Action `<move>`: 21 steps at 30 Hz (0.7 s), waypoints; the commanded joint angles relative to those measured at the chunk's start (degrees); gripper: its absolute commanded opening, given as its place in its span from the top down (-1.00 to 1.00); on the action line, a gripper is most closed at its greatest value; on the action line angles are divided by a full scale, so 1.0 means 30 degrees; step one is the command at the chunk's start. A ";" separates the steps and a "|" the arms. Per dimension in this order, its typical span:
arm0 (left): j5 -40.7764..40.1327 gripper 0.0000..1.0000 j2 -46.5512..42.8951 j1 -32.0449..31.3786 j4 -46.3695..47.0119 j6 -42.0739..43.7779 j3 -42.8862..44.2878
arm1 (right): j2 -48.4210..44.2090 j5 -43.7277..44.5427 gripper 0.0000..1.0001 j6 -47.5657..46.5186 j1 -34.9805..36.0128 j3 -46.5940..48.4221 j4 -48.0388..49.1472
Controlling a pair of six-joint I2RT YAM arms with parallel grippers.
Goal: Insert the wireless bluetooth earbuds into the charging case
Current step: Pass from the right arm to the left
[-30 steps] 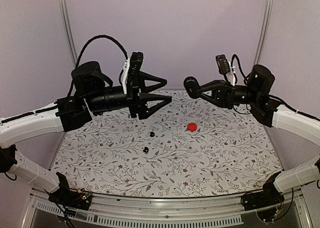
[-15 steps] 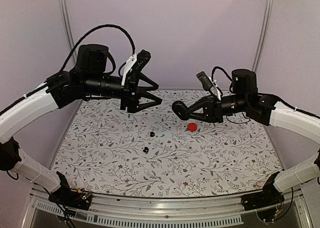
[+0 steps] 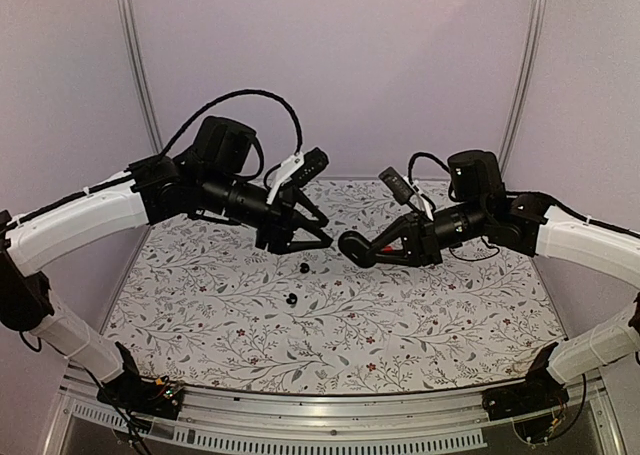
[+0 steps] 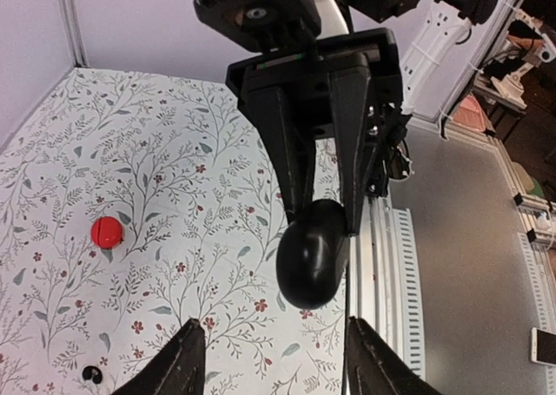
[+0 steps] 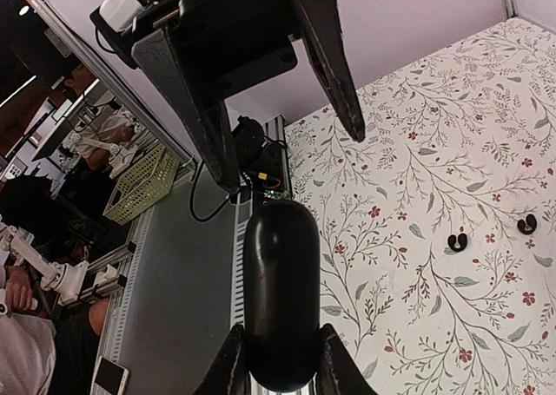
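Note:
The charging case [image 5: 280,282], a glossy black oval, is held above the table with my right gripper [image 5: 281,360] shut on one end. In the top view the case [image 3: 352,247] hangs mid-table, just right of my left gripper [image 3: 316,237]. My left gripper [image 4: 274,365] is open, and the case [image 4: 313,252] hangs just ahead of its tips, not between them. Two tiny black earbuds [image 3: 303,268] [image 3: 291,298] lie on the patterned cloth below the left gripper. The right wrist view shows the earbuds [image 5: 458,240] [image 5: 526,225] too, and one earbud [image 4: 91,373] shows in the left wrist view.
A flat red round disc [image 4: 107,231] lies on the floral tablecloth [image 3: 420,325]; in the top view my right arm hides it. The metal rail [image 3: 330,420] runs along the near edge, and purple walls close the back and sides.
Both arms have come down and toward each other over the middle of the table. The left jaws have narrowed. The right gripper, still holding the case, now covers the red disc.

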 commanded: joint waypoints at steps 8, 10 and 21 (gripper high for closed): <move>-0.1323 -0.26 -0.2958 -0.0064 0.6661 -0.2127 -0.4067 | 0.0278 -0.0592 0.91 0.1681 0.0095 -0.0139 0.1303; -0.0789 -0.21 -0.2088 -0.0340 0.5300 -0.1979 -0.3079 | 0.0363 -0.0776 0.91 0.0937 0.0095 0.0297 0.0612; 0.0975 -0.17 -0.0739 -0.1492 0.3381 -0.1499 -0.2053 | 0.0645 -0.1044 0.90 -0.1091 0.0388 0.1968 -0.2078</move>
